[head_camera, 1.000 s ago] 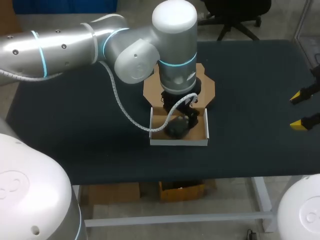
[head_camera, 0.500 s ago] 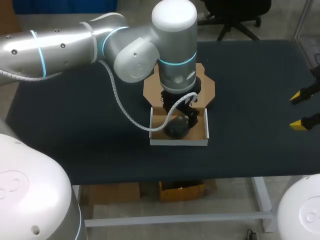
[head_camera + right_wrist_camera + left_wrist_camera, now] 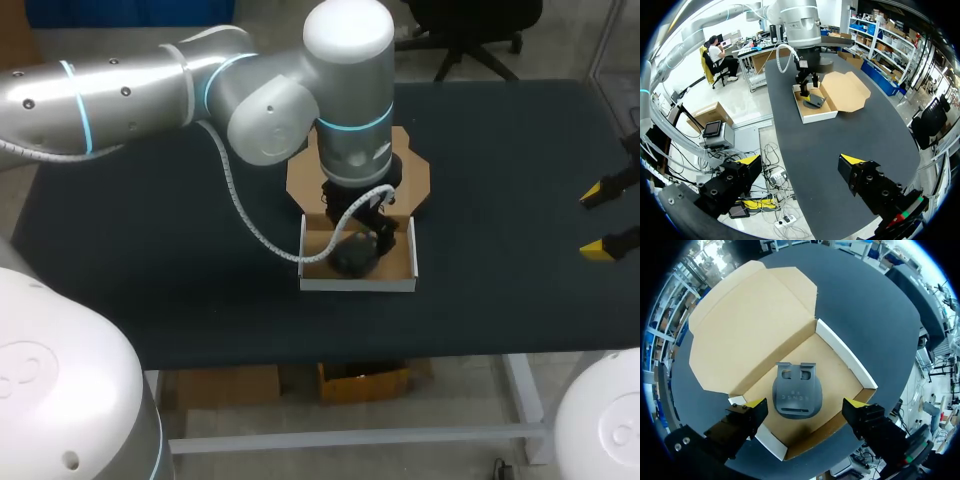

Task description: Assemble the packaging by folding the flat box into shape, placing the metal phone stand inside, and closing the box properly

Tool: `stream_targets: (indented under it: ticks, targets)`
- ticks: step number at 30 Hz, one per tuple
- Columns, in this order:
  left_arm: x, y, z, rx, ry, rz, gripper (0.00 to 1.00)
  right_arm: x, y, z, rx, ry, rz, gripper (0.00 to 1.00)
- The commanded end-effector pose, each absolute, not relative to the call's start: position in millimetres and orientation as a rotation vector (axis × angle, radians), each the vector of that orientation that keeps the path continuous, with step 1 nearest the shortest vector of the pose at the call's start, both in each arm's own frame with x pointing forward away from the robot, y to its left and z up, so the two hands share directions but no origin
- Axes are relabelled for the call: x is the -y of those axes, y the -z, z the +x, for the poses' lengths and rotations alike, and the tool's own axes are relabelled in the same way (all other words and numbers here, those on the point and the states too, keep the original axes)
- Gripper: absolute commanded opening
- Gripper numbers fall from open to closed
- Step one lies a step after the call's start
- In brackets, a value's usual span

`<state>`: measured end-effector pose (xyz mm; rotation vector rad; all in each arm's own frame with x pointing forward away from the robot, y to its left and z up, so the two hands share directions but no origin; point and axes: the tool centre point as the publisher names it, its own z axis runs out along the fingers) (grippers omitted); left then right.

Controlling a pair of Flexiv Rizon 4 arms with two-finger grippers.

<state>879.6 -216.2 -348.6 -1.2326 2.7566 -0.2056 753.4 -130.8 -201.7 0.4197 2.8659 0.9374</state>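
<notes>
A shallow cardboard box (image 3: 408,262) with white outer walls stands folded at the table's middle, its brown lid (image 3: 415,170) lying flat behind it. The grey metal phone stand (image 3: 796,396) lies flat on the box floor (image 3: 837,375); in the head view the stand (image 3: 352,258) is partly hidden by my left arm. My left gripper (image 3: 806,409) hangs open just above the box, its fingers either side of the stand and not touching it. My right gripper (image 3: 607,218) is open at the table's right edge, far from the box (image 3: 816,111), holding nothing.
The dark table top (image 3: 150,260) is bare to the left and right of the box. My left arm (image 3: 200,85) reaches in over the back left of the table. The lid (image 3: 745,330) spreads out beyond the box's back wall.
</notes>
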Motion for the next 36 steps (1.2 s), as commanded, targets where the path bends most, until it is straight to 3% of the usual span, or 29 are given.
stream_targets:
  ticks: [1,36]
  targets:
    - [216,348,879,-2.753,0.204,-1.231,1.00,131,201,753,-2.866,-0.940,0.418,1.00]
    - [225,367,869,-2.435,0.232,-1.895,1.00,131,201,753,-2.866,-0.940,0.418,1.00]
